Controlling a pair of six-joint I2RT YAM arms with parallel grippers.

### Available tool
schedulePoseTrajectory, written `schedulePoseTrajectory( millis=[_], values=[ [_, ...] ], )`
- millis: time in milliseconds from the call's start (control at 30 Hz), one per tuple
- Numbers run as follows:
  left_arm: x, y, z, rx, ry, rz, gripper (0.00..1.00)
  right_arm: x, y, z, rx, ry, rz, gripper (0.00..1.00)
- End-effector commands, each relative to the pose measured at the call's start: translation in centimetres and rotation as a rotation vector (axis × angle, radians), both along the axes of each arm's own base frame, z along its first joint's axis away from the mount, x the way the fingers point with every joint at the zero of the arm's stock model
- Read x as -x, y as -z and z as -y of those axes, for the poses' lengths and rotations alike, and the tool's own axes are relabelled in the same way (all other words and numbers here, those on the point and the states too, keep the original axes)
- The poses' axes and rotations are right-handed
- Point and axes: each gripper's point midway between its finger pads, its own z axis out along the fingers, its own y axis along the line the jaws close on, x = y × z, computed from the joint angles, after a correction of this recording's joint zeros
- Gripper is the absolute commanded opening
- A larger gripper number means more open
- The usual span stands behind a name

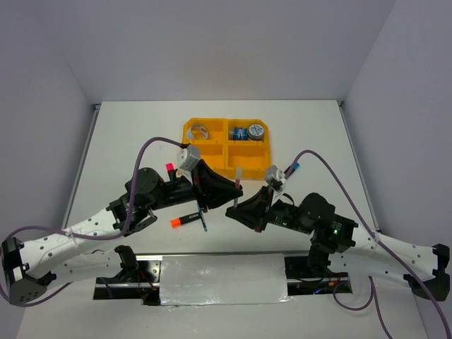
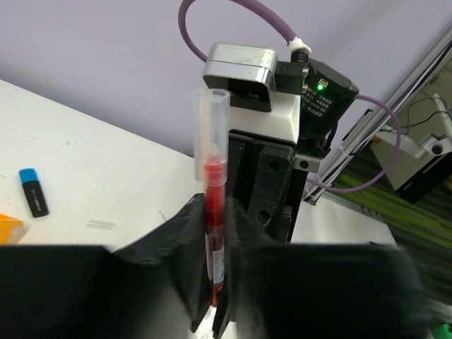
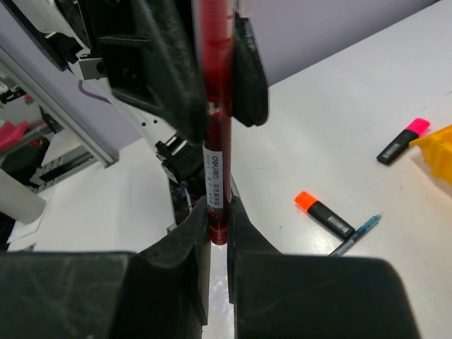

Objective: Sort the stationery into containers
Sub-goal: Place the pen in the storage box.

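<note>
Pen (image 2: 214, 212), thin and red with a clear plastic cap, lifted off the white bench (image 1: 127, 141) and standing roughly upright, cap uppermost, just off the near edge of the orange plastic four-compartment tray (image 1: 226, 145), about midway between the bench's left and right edges. Left gripper (image 2: 215, 300) slightly open around the barrel, black fingers to either side. Right gripper (image 3: 217, 236) clenched on the same barrel, at the very end below the white label. Left gripper's fingers farther up, as seen from the right wrist. Pen thus pinched by the right arm only, the two grippers nose to nose.

Inside the tray: silvery ring (image 1: 200, 131) in the far left compartment; two blue-grey tape rolls (image 1: 256, 131) side by side in the far right compartment.

Loose on the bench: black marker with pink cap (image 3: 402, 141) off the tray's near left corner; black marker with blue cap (image 2: 33, 192) off the tray's near right corner; black marker with orange cap (image 3: 325, 215) closer to the near edge, left of middle; thin blue pen (image 3: 357, 235) just beside that marker's black end, whether touching not clear.
</note>
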Motion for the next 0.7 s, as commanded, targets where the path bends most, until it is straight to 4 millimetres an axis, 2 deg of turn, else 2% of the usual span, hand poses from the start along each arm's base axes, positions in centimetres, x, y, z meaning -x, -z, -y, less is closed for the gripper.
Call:
schedulePoseTrajectory(
  millis=[0,33,100,233,333,400,600,633,667],
  values=[
    [0.9,-2.2,0.0,0.058,0.047,0.049,0.33,0.1,-3.2,0.2,-0.092,0.004,0.034,0.0],
    [1.0,-2.3,0.0,0.064,0.05,0.052,0.43,0.1,-3.3,0.2,-0.092,0.007,0.034,0.0],
    [1.0,-1.9,0.0,0.059,0.048,0.044,0.56,0.0,-3.4,0.2,-0.097,0.011,0.033,0.0],
    [1.1,-1.6,-0.1,0.05,0.048,0.04,0.56,-0.1,-3.7,0.3,-0.106,0.019,0.028,0.0],
    [0.9,-1.1,-0.2,0.044,0.036,0.031,0.34,-0.2,-3.9,0.4,-0.108,0.026,0.027,0.0],
    [0.8,-0.9,-0.2,0.042,0.032,0.026,0.26,-0.2,-4.0,0.3,-0.111,0.023,0.022,0.0],
    [0.6,-0.1,0.4,0.021,0.04,0.011,0.26,0.2,-4.2,-0.5,-0.101,-0.012,0.013,0.0],
    [0.6,0.1,0.5,0.018,0.043,0.011,0.25,0.2,-4.1,-0.6,-0.096,-0.015,0.012,0.0],
    [0.6,0.0,0.5,0.017,0.044,0.012,0.18,0.3,-4.3,-0.7,-0.098,-0.021,0.011,0.0]
  ],
)
